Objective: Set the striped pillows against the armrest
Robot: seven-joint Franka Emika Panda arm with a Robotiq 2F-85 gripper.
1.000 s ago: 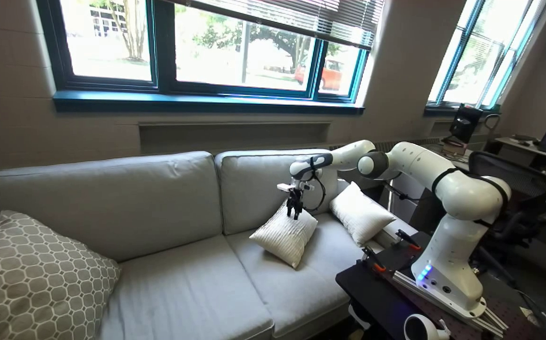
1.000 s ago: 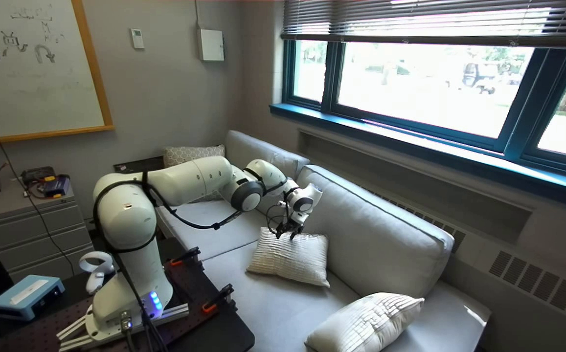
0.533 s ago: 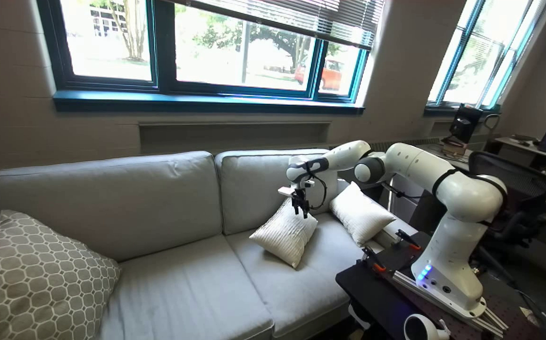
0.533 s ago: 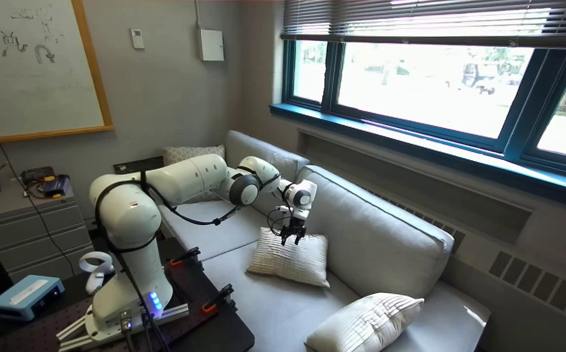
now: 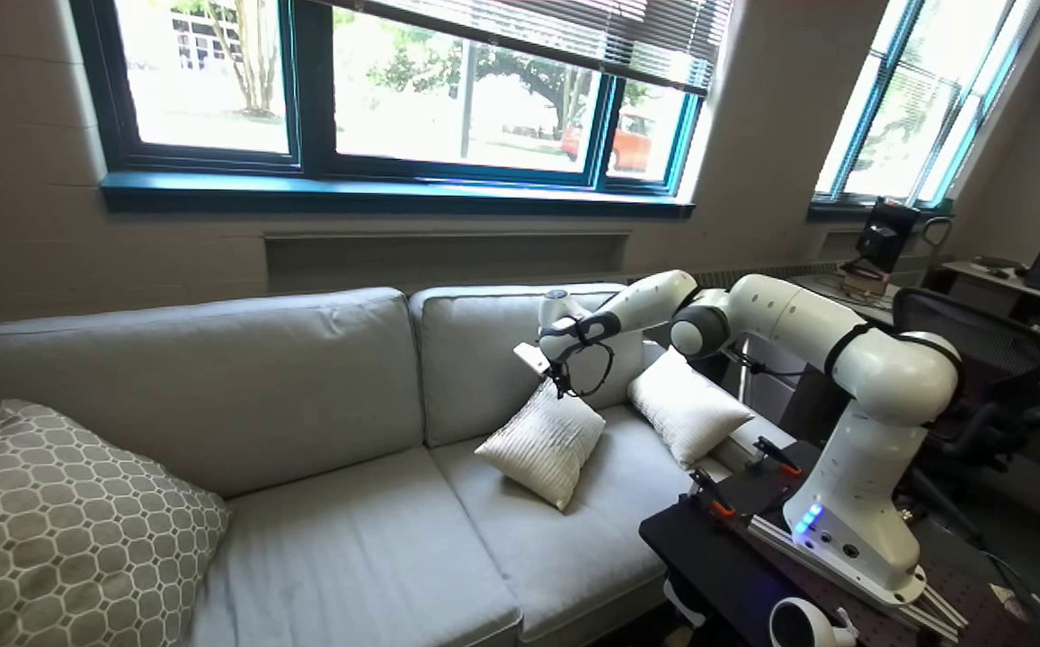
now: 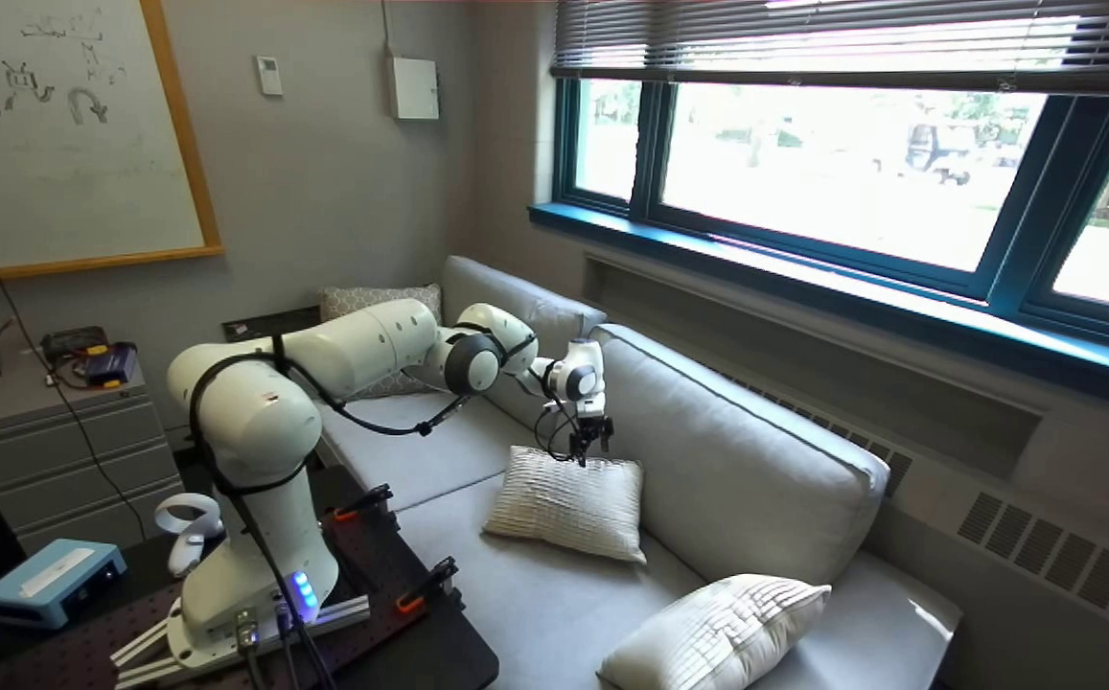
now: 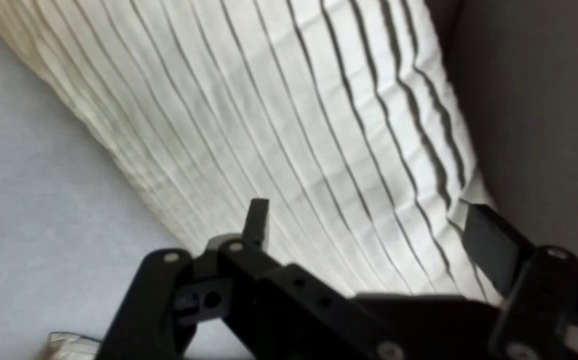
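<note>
Open grey-fabric sofa seat (image 6: 535, 604) is seen beside a square cream striped fabric pillow (image 6: 564, 508), at whose upper edge the black two-fingered gripper (image 7: 371, 227) is held, fingers spread.

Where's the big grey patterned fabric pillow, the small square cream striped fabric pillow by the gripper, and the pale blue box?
Grey patterned pillow (image 5: 79, 532), in an exterior view: patterned front.
Cream striped pillow (image 7: 269, 135), in the wrist view: striped face.
Pale blue box (image 6: 57, 586), in an exterior view: top surface.
</note>
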